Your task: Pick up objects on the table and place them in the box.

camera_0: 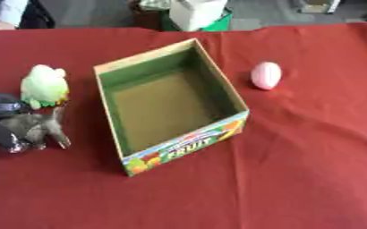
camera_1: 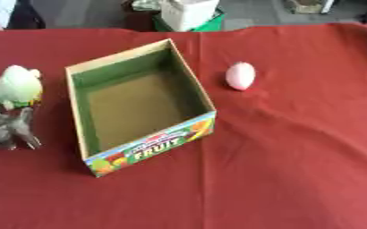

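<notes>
1 rectangular cardboard box (camera_0: 124,134), 1 smooth pink egg (camera_0: 266,75)

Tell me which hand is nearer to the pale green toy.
Left. The left hand is at the view's left edge, just in front of the pale green toy, beside a grey toy. The right hand just shows at the right eye view's right edge.

Box (camera_0: 132,147) mid-table; egg (camera_0: 266,75) right; toy (camera_0: 44,86), perhaps hand (camera_0: 26,127), left.

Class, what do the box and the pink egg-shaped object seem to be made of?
Box: probably cardboard, with plain green inner walls, thin straight edges and a printed colour front reading FRUIT. Pink egg-shaped object: likely smooth plastic, judging by its even, rounded surface with a pale sheen; foam remains possible.
</notes>
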Tool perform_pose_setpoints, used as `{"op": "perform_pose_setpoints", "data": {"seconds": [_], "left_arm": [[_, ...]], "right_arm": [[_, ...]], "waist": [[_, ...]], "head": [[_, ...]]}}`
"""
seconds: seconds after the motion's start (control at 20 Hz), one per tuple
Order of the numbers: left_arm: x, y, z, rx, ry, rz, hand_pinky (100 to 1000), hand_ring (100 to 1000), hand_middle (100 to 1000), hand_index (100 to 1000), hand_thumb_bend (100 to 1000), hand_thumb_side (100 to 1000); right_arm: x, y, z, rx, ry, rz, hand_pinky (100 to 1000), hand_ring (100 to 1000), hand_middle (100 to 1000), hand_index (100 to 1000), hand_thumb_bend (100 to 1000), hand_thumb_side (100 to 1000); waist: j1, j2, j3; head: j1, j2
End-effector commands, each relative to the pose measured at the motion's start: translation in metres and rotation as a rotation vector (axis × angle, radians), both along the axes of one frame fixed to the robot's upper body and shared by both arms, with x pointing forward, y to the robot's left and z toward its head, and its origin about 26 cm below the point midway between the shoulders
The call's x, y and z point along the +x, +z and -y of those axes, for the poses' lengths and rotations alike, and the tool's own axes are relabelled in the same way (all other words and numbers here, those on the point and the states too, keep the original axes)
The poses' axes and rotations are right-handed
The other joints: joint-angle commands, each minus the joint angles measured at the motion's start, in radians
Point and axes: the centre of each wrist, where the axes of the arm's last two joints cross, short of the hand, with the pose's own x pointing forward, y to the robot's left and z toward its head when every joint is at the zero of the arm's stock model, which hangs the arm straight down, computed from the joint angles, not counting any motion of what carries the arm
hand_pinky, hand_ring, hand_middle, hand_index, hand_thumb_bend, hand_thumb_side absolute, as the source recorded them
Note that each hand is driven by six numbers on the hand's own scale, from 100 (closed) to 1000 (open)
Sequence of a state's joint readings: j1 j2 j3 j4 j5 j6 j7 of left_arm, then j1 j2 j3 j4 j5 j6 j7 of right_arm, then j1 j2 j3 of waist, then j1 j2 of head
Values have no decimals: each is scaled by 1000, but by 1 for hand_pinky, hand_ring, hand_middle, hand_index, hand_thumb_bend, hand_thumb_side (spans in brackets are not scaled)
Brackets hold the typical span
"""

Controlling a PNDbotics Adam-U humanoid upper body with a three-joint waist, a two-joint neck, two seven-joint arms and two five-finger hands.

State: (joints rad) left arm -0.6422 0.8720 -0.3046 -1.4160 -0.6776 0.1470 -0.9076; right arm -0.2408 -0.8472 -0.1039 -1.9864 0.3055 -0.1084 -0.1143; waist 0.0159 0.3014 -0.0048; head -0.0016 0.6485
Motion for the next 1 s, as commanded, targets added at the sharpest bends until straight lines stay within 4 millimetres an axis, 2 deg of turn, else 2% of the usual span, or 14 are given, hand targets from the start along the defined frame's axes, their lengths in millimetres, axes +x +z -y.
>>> {"op": "perform_pose_setpoints", "data": {"seconds": [0.05,0.15,0.3,0.5,0.65,0.75,1.0], "left_arm": [[-2,19,-1,0,13,51,703,625,520,571,123,363],[-3,21,0,-9,15,62,677,583,487,517,100,327],[-3,21,1,-32,22,72,645,551,466,493,100,313],[-4,24,2,-57,38,105,620,528,449,458,100,359],[-5,27,3,-64,45,136,608,515,436,435,100,358],[-7,31,5,-63,46,159,575,487,408,383,100,389],[-10,41,11,-63,65,235,532,450,370,328,100,390]], "right_arm": [[-3,8,0,-13,-2,22,686,841,833,891,264,1000],[-3,8,0,-11,-4,21,686,841,832,891,261,1000],[-3,7,0,-9,-6,21,687,841,832,891,259,1000],[-3,7,0,-9,-6,18,688,841,831,891,256,1000],[-3,7,0,-8,-6,17,688,841,831,891,253,1000],[-3,7,1,-7,-6,17,688,842,830,891,249,1000],[-3,7,0,-6,-2,18,689,842,829,891,245,1000]], "waist": [[-2,-15,-1],[-2,-14,-1],[-3,-14,0],[-3,-15,3],[-3,-17,5],[-3,-20,7],[-3,-27,10]], "head": [[4,-13],[5,-14],[4,-13],[3,-13],[0,-12],[-1,-10],[-5,-5]]}}
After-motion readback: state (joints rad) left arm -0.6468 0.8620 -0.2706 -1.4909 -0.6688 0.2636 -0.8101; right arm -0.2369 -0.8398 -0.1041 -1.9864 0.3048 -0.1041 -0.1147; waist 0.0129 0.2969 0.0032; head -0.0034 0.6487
